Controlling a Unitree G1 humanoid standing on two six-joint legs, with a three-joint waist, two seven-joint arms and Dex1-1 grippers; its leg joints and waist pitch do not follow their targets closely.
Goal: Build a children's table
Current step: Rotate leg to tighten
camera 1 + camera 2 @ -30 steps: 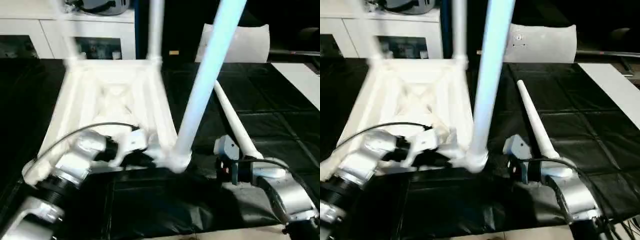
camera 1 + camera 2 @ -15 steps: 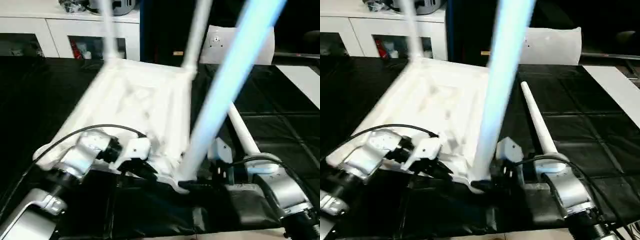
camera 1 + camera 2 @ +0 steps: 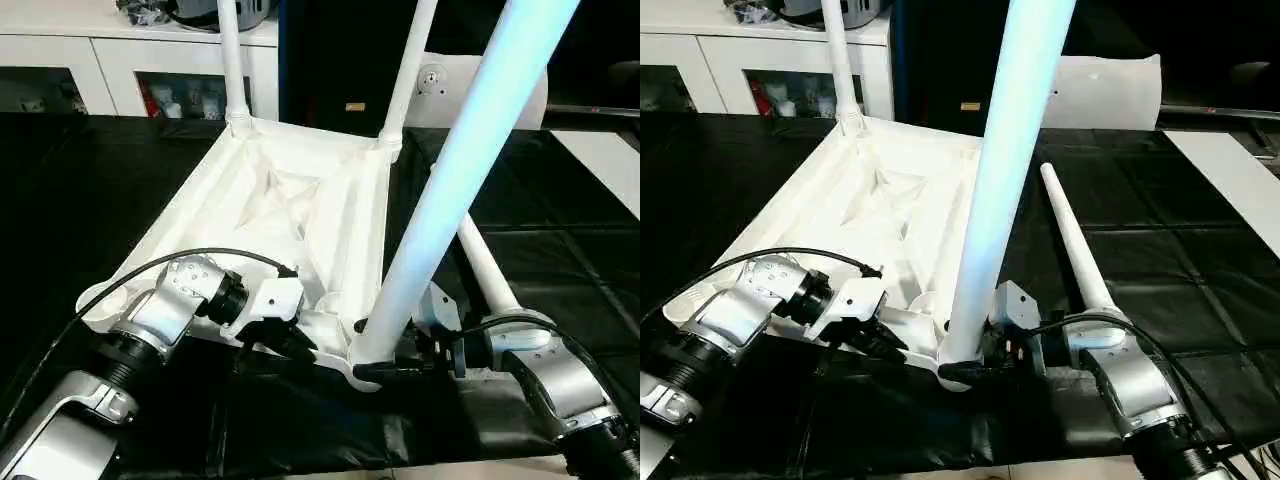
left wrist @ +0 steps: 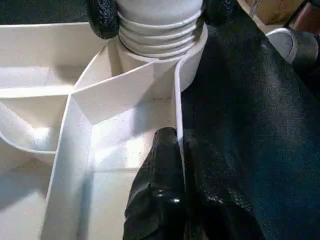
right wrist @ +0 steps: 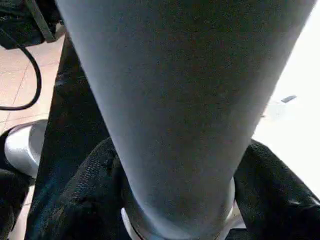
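Upside-down tabletop (image 3: 290, 210) has its near rim pinched tight by the left gripper (image 4: 181, 150), while the right gripper (image 5: 175, 200) hugs the near-right leg (image 3: 450, 190) at its base.

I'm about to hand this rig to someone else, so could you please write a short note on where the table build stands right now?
Left gripper: shut on the tabletop's near rim, steadying it.
Right gripper: fingers around the base of the near leg, at its corner socket.
Tabletop lies underside up on the black mat.
Done: two far legs stand in their sockets; the near leg stands in its socket.
Left: the fourth leg lies loose on the mat to the robot's right; fit it, then turn the table over.
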